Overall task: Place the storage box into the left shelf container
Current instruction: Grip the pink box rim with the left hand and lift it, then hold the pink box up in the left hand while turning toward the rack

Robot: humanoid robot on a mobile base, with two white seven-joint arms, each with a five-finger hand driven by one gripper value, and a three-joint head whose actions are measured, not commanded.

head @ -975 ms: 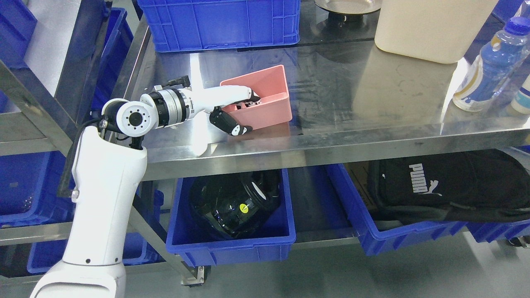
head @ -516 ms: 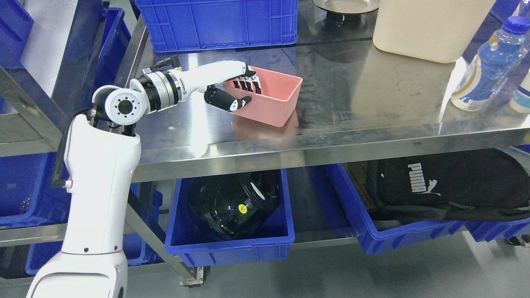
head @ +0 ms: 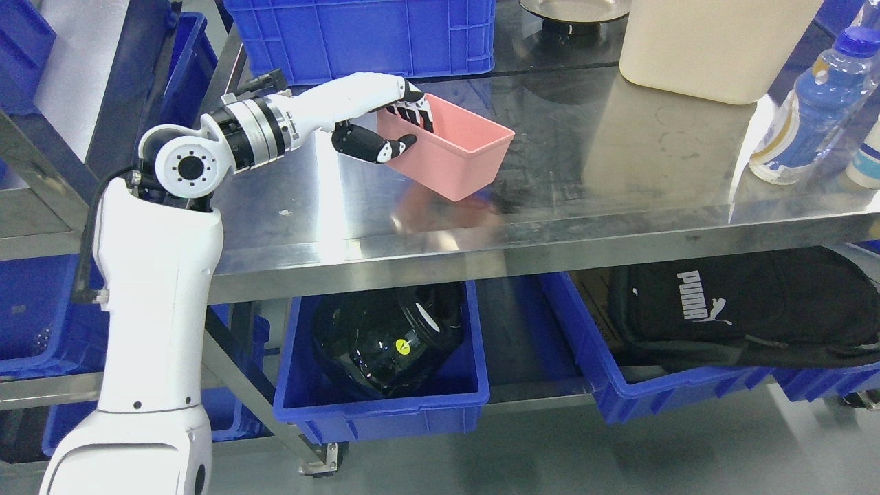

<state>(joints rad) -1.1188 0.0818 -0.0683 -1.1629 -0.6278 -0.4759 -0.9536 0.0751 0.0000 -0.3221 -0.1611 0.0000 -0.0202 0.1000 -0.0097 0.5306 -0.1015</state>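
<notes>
Head view, the only 1 supplied. The left hand (head: 388, 127) grips the near-left wall of the pink storage box (head: 450, 155): 4 fingers (head: 411, 113) hook over the rim into the cavity, the thumb (head: 375, 146) presses the outer face, so the wall is pinched between them. The box is tilted, its far-right end lower, and appears clear of the steel table (head: 564, 206); a pink reflection lies beneath it. The right arm is not visible.

The likely destination is a blue bin (head: 31, 316) on the rack at the left edge; which bin is meant cannot be told.

Judgement: the step in hand is the carry leftward. A single-wall pinch leaves the box hanging as a lever, so the wrist should level it and the travel be slow, lest it swing or slip. The path must clear the rack's steel upright (head: 137, 103) and the blue crate (head: 364, 34) behind the hand. Release only once the box sits inside the bin walls.
</notes>
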